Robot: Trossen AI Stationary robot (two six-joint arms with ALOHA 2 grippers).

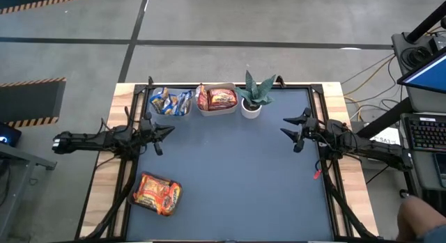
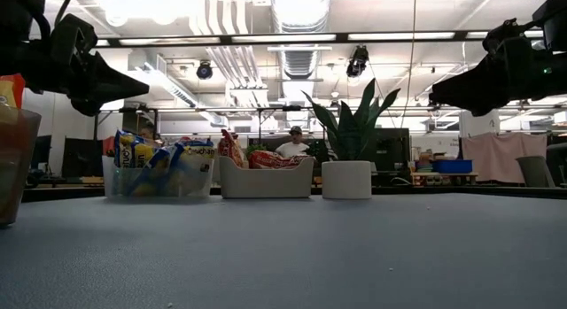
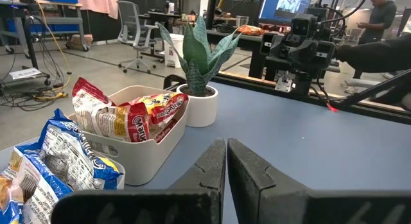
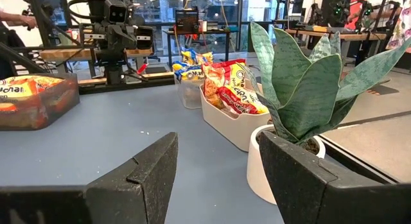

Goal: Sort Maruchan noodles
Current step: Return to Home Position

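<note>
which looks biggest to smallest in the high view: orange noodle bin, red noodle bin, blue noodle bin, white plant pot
1. orange noodle bin, largest
2. red noodle bin and blue noodle bin: look about alike, not ranked
3. white plant pot, smallest

Left end effector [image 1: 169,131] pinched closed, right end effector [image 1: 286,126] half open, both aloft

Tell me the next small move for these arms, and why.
Probably retract both arms to rest, closing the right gripper, which stands open and empty; the left gripper is shut on nothing. Blue packets sit in the clear bin, red packets in the pale bin, orange packets in the dark bin; none shows loose on the mat.
</note>
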